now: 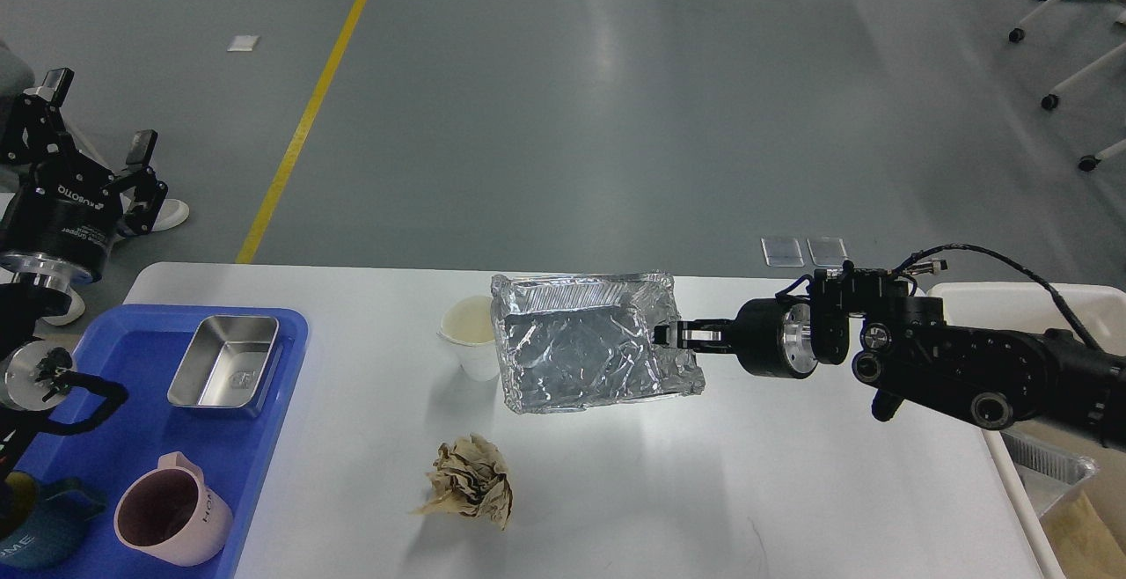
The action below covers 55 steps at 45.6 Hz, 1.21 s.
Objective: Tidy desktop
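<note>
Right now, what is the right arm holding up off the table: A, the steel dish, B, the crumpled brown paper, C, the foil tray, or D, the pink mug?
C: the right gripper has its jaws pinched on the right rim of the foil tray, which hangs tilted above the desktop.

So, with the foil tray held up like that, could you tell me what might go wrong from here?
1. The right tool pinches only the thin, crumpled right rim of the foil tray; the foil could bend or tear, and the tray could slip out.
2. The tray hangs tilted right beside the paper cup; a swing leftward might knock the cup over.
3. Should it drop, it would likely land on the desktop, possibly near the paper wad, so more to tidy.
</note>
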{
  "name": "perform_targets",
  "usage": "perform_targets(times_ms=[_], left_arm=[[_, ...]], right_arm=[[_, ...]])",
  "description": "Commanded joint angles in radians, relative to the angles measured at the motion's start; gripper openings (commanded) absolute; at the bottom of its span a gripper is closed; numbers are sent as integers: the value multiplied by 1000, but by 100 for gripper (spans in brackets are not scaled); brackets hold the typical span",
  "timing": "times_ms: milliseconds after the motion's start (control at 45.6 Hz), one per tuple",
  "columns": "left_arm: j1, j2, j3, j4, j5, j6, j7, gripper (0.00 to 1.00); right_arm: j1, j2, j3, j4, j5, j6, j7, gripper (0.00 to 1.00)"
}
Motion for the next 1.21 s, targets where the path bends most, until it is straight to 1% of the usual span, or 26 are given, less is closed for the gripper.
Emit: perform_targets(times_ms=[0, 44, 88, 175, 285, 351, 461, 505, 570, 592, 614, 658, 680, 746, 834, 899, 921, 943, 965, 1009, 1097, 1185], left_arm=[[75, 51, -43, -64, 122, 100, -39, 97], [118, 69, -75, -93, 124, 97, -60, 97], [153, 89, -92, -125, 125, 92, -70, 97], [186, 100, -110, -150, 125, 86, -71, 96], [193, 109, -99, -144, 133, 92, -64, 96], [207, 111, -95, -135, 140, 115, -51, 96], [250, 112, -84, -127, 150, 175, 8, 97], [256, 114, -75, -135, 168, 180, 24, 97], [267, 132, -66, -136, 246, 187, 35, 97], [267, 134, -66, -135, 272, 189, 45, 97], [268, 134, -64, -135, 291, 189, 58, 97], [269, 134, -60, -136, 318, 189, 111, 97], [270, 134, -54, -133, 327, 190, 145, 97], [265, 131, -41, -127, 332, 196, 267, 97], [272, 128, -30, -127, 341, 209, 395, 97], [266, 143, 18, -136, 344, 192, 513, 97], [261, 151, 47, -142, 346, 187, 547, 97], [252, 166, 74, -152, 351, 181, 571, 96], [244, 186, 98, -162, 358, 177, 588, 96], [226, 226, 143, -187, 374, 175, 599, 96], [213, 289, 221, -250, 397, 177, 601, 96], [212, 342, 252, -293, 456, 177, 598, 95]], right_arm=[[-8, 2, 0, -3, 0, 0, -2, 0], [-10, 0, 0, -3, 2, 0, -2, 0], [-10, 2, 0, -3, 0, 0, -2, 0], [-17, 9, 0, -5, -2, 0, -2, 0], [-23, 25, 0, -12, -2, -2, -2, 0], [-25, 28, 0, -17, -3, -2, -2, 0], [-23, 28, 0, -17, -2, -5, -5, 0], [-22, 28, 0, -17, -2, -5, -5, 0], [-22, 28, 0, -17, -2, -5, -5, 0], [-22, 28, 0, -19, -2, -5, -5, 0], [-22, 28, 0, -19, -2, -5, -5, 0], [-22, 28, 0, -19, -2, -5, -5, 0], [-22, 28, 0, -19, -2, -5, -5, 0], [-23, 26, 0, -19, -3, -5, -5, 0], [-25, 26, 0, -19, -5, -5, -5, 0], [-31, 26, 0, -20, -5, -5, -5, 0], [-31, 28, 0, -20, -5, -5, -5, 0], [-31, 28, 0, -20, -5, -5, -5, 0], [-33, 28, 0, -20, -5, -5, -5, 0], [-36, 28, 0, -20, -6, -5, -5, 0], [-37, 32, 0, -20, -6, -6, -5, 0], [-37, 32, 0, -20, -6, -9, -5, 0]])
